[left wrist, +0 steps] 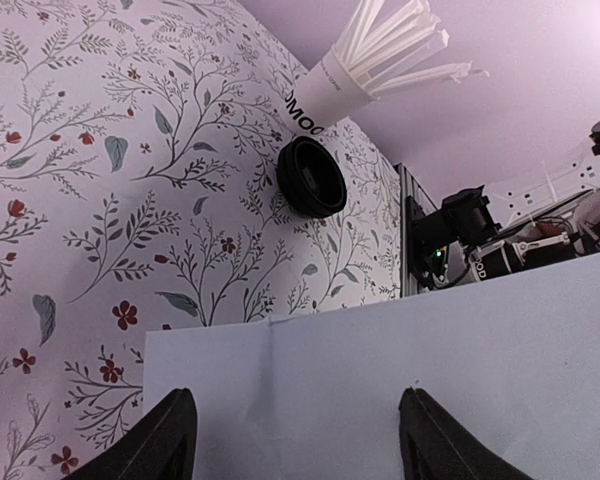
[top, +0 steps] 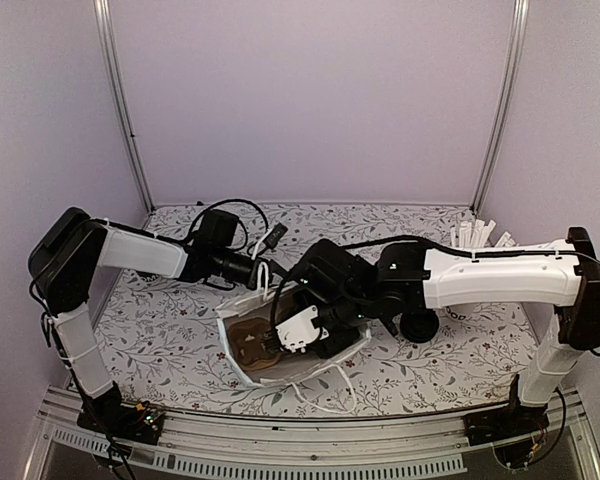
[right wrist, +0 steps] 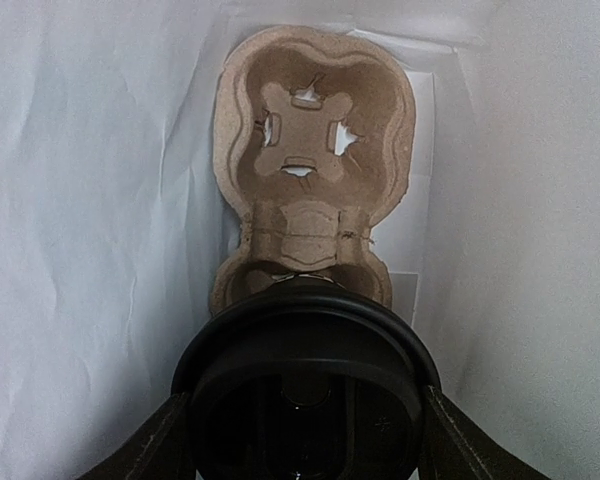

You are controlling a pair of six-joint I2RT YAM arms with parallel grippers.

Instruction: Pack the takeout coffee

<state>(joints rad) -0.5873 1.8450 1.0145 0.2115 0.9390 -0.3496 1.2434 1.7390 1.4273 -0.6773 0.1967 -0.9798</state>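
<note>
The takeout coffee (right wrist: 305,400), a black cup with a round black lid, sits between my right gripper's (right wrist: 305,430) fingers, which are shut on its sides. It hangs inside the pale-blue paper bag (right wrist: 100,250), over the near socket of the brown cardboard carrier (right wrist: 315,130) on the bag's floor. In the top view the right gripper (top: 298,332) reaches into the open bag (top: 352,343); the cup itself is hidden there. My left gripper (top: 263,268) is at the bag's far rim, its fingers wide apart with the bag's wall (left wrist: 400,350) across them.
A second round black lid or cup (top: 420,325) lies on the flowered table right of the bag, also in the left wrist view (left wrist: 312,177). A white cup of stirrers (top: 475,236) stands at the back right (left wrist: 325,90). Bag handles (top: 325,398) trail toward the front edge.
</note>
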